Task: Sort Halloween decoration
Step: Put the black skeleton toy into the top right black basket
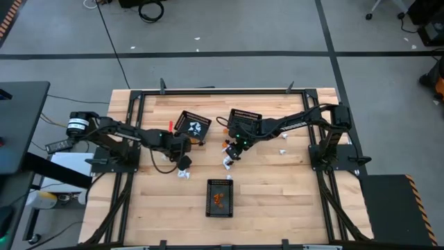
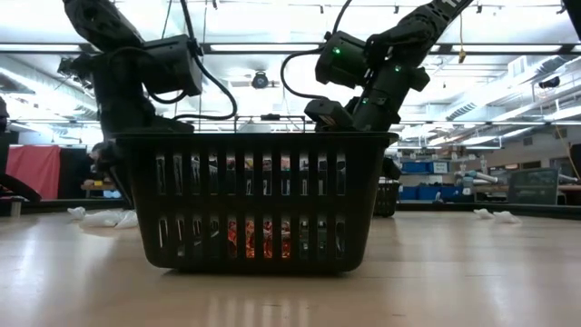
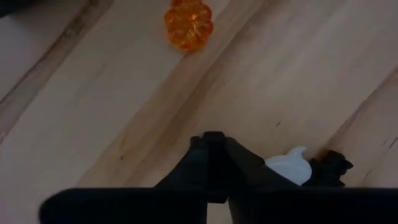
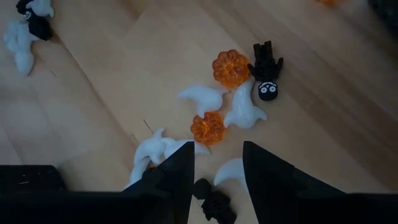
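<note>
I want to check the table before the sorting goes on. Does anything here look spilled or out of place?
Yes. Many trinkets lie loose on the wood instead of in baskets: white ghosts, orange pumpkins and a black figure are scattered under the right tool. Another orange pumpkin lies alone ahead of the left tool. Nothing looks broken.

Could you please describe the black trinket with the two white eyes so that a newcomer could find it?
Start at the right tool and look past the cluster of white ghosts. The black trinket lies beside an orange pumpkin; it alone shows two white eyes.
</note>
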`<act>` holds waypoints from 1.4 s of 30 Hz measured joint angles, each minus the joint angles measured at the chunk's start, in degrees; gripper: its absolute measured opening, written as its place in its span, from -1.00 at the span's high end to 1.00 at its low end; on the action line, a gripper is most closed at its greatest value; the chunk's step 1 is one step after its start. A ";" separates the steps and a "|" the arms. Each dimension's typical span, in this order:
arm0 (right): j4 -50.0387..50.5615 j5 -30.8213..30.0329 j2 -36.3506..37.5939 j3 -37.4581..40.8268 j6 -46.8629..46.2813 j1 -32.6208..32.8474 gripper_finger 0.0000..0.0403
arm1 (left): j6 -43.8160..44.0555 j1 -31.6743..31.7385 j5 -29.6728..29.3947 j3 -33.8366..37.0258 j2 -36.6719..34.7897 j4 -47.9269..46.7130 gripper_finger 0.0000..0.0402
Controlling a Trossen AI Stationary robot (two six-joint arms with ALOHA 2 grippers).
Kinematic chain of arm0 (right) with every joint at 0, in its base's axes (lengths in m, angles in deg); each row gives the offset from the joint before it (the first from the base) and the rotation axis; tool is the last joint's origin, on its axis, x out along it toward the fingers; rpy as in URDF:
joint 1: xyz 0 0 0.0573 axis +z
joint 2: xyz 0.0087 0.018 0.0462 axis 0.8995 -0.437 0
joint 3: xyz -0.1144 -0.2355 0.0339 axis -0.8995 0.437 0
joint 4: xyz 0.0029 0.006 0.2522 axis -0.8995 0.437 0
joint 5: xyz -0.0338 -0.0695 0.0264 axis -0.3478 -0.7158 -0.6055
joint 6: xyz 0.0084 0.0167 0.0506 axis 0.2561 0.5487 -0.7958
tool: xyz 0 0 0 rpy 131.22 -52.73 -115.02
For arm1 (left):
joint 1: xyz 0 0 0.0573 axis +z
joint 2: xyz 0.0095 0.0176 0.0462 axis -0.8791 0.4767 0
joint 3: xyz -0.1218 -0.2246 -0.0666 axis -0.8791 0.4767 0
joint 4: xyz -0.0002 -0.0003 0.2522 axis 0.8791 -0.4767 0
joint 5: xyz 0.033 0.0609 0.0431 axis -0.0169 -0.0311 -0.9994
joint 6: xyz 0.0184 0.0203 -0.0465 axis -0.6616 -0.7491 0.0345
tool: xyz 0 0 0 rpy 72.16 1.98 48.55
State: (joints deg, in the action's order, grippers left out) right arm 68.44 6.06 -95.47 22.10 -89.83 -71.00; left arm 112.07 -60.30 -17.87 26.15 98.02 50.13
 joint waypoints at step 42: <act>21.14 -2.84 23.61 3.40 1.00 -1.79 0.30 | -11.98 11.91 12.82 -22.20 8.49 21.36 0.81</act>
State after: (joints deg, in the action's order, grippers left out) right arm 89.58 3.22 -71.85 25.50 -88.83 -72.78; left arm 100.09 -48.38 -5.05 3.96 106.51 71.49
